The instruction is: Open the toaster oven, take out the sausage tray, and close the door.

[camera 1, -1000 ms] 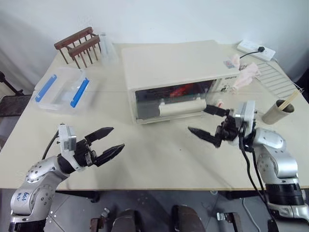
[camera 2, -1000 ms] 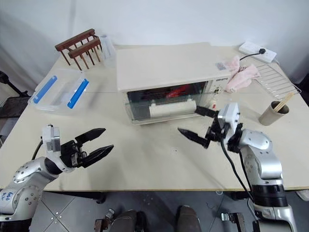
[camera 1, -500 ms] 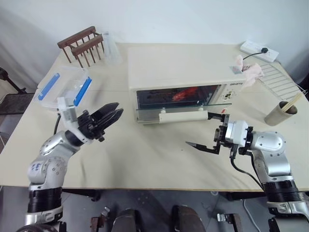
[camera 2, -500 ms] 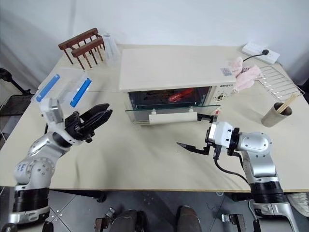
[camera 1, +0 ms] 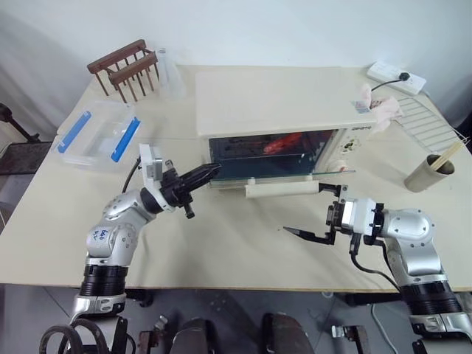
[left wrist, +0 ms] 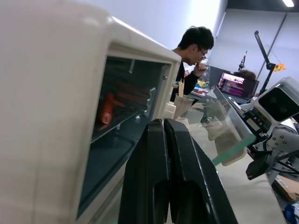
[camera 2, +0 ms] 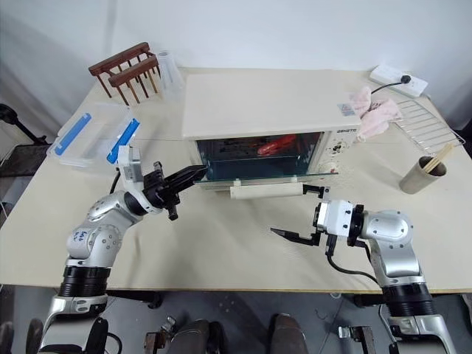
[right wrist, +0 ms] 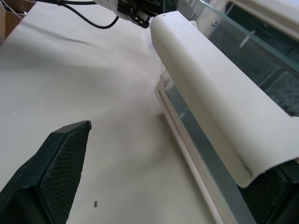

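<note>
The cream toaster oven (camera 1: 273, 96) stands mid-table. Its door (camera 1: 295, 168) hangs about half open, still tilted, with the cream bar handle (camera 1: 284, 189) at its front edge. Red sausages (camera 1: 276, 144) show inside through the open doorway, and I cannot make out the sausage tray's metal under them. My left gripper (camera 1: 212, 170) is shut and empty, its tips at the left front corner of the oven opening. My right gripper (camera 1: 316, 212) is open by the handle's right end. One of its fingers (right wrist: 275, 193) sits under that end, the other finger (right wrist: 58, 170) is out over the table.
A clear box with blue clips (camera 1: 99, 136), a brown wooden rack (camera 1: 124, 68) and a clear cup (camera 1: 166, 70) stand at the back left. On the right are a paper cup with sticks (camera 1: 428, 173), a wire rack (camera 1: 428, 122), a pink cloth (camera 1: 383, 107) and a power strip (camera 1: 397, 76). A person (left wrist: 194, 51) stands beyond the table.
The door has swung down from almost closed to about half open, and the right gripper came down with the handle. The left gripper shut and moved right and up to the oven's left front corner.
</note>
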### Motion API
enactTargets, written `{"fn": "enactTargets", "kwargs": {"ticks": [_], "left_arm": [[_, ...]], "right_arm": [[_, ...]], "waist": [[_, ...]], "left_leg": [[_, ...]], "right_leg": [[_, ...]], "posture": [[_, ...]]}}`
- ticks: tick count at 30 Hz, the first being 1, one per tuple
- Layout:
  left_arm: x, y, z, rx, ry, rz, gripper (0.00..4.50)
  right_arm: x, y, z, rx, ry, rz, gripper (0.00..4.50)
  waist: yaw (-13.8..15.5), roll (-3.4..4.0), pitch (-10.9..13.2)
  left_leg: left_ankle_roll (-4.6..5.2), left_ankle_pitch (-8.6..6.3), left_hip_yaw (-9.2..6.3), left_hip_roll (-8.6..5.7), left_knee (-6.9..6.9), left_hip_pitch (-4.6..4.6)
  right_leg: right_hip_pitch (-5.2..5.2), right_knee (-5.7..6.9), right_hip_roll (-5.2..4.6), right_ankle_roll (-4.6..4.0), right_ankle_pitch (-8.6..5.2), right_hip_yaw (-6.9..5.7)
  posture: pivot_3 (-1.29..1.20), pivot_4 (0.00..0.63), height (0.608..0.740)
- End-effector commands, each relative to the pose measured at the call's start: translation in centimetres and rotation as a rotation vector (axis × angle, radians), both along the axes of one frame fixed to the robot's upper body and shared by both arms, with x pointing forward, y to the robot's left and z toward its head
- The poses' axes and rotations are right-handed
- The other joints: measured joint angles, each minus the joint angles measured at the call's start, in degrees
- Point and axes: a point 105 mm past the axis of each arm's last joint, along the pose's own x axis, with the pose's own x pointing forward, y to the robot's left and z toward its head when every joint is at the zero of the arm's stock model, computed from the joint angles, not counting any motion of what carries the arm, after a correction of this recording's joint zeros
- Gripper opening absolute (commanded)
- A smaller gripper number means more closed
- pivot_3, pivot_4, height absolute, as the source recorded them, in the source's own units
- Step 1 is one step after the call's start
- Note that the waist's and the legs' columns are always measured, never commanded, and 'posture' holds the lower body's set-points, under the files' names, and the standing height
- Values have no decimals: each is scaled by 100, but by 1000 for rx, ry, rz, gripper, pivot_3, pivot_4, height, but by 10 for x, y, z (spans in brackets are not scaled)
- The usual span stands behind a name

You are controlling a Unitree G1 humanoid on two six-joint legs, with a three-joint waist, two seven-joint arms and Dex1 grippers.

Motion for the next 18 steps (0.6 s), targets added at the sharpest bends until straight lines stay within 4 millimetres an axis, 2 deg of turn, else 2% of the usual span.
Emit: {"fn": "enactTargets", "kwargs": {"ticks": [1, 5, 7, 9, 11, 14, 16, 18], "left_arm": [[-3, -8, 0, 11, -9, -55, 59], [-8, -12, -16, 95, 6, -113, 59], [-11, -14, -25, 137, 12, -134, 59], [-13, -15, -39, 210, 22, -142, 59], [-16, -14, -55, 279, 37, -148, 59], [-18, -13, -63, 304, 37, -143, 59], [-17, -10, -71, 324, 41, -113, 59], [-14, -8, -73, 327, 22, -70, 59]], "right_arm": [[-5, -27, 6, 3, -38, -106, 4500], [-23, -95, -26, -74, 71, -352, 4500], [-33, -129, -29, -92, 108, -488, 4500], [-34, -144, -16, -94, 68, -567, 4500], [-28, -150, 4, -92, -28, -633, 4500], [-20, -143, 20, -87, -106, -659, 4500], [-8, -123, 33, -106, -184, -673, 4500], [-1, -93, 42, -79, -210, -616, 4500]], "waist": [[33, 0, 0], [159, -4, 2], [204, -4, 2], [189, -5, 3], [84, -3, 2], [-33, -4, 3], [-59, -2, 2], [-62, 0, 2]], "left_leg": [[1, 0, -2, 0, 3, 0], [11, -7, -6, -6, 19, -2], [16, -10, -4, -6, 23, -3], [17, -11, 1, -6, 28, -3], [17, -12, 7, -4, 42, 3], [10, -8, 4, 5, 47, 12], [5, -5, -3, 9, 47, 11], [4, -4, 0, 10, 47, 10]], "right_leg": [[3, 0, 0, 0, 0, -1], [15, -4, 0, 2, 1, -1], [16, -13, -1, 2, 1, 1], [19, -24, -2, 6, 2, 2], [18, -26, -2, 7, 3, 12], [18, -10, -2, 4, 2, 15], [15, -1, -1, -1, -1, 13], [10, 4, -3, -1, -1, 17]], "posture": [[0, 150, 740], [0, 150, 740], [0, 150, 740], [0, 150, 740], [0, 150, 740], [0, 150, 740], [0, 150, 740], [0, 150, 740]]}}
